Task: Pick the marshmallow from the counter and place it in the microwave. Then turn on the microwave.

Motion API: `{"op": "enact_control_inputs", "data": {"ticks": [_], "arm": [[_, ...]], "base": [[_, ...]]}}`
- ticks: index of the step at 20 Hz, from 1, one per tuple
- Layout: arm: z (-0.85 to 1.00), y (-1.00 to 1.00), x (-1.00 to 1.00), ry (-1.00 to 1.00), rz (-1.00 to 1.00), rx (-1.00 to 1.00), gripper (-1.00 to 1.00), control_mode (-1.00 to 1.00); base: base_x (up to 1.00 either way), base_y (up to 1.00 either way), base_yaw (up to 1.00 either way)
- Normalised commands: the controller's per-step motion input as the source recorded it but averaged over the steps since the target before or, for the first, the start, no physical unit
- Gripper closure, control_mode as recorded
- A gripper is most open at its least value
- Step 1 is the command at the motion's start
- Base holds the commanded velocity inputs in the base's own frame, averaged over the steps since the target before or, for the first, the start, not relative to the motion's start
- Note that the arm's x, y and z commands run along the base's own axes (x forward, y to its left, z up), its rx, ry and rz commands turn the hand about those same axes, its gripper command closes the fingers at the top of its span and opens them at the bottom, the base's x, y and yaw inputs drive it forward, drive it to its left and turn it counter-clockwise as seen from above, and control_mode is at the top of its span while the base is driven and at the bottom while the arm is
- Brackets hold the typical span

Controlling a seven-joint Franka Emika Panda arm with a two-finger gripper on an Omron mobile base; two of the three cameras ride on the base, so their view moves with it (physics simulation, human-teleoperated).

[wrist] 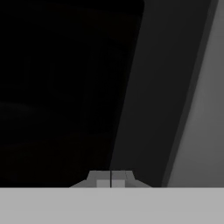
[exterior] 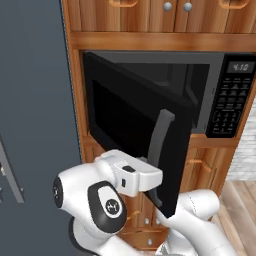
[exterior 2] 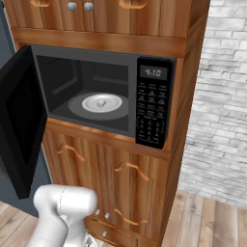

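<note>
Wooden cabinetry frames everything. Nearest, the gripper [wrist: 111, 178] has its jaws pressed together, empty, right against the open door [exterior: 135, 130]. Beyond them, one marshmallow [exterior 2: 101, 103] sits on one plate [exterior 2: 114, 102] inside the single microwave [exterior 2: 153, 99]. Placing looks done; next, probably push the door closed, then press the keypad [exterior 2: 152, 116].

Left base view: behind the arm, looking up-forward at the microwave [exterior: 220, 95], its open door [exterior: 135, 130] near. Right base view: same microwave [exterior 2: 154, 108] from the right, cavity exposed. Hand view: pressed close to the dark door [wrist: 65, 87].
</note>
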Motion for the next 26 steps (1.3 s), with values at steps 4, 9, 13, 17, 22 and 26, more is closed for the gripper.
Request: {"op": "enact_control_inputs", "data": {"ticks": [4,9,13,17,22,26], "arm": [[-0.01,-0.24,0.0,0.0,0.01,-0.02,1.0,-1.0],[-0.01,-0.23,0.0,0.0,0.01,-0.02,1.0,-1.0],[-0.01,-0.23,0.0,0.0,0.01,-0.02,1.0,-1.0],[-0.01,-0.24,0.0,0.0,0.01,-0.02,1.0,-1.0],[-0.01,-0.26,0.0,0.0,0.01,-0.02,1.0,-1.0],[0.0,-0.27,0.01,0.0,0.01,-0.02,1.0,-1.0]], "base": [[0.0,0.0,0.0],[0.0,0.0,0.0],[0.0,0.0,0.0],[0.0,0.0,0.0],[0.0,0.0,0.0],[0.0,0.0,0.0]]}}
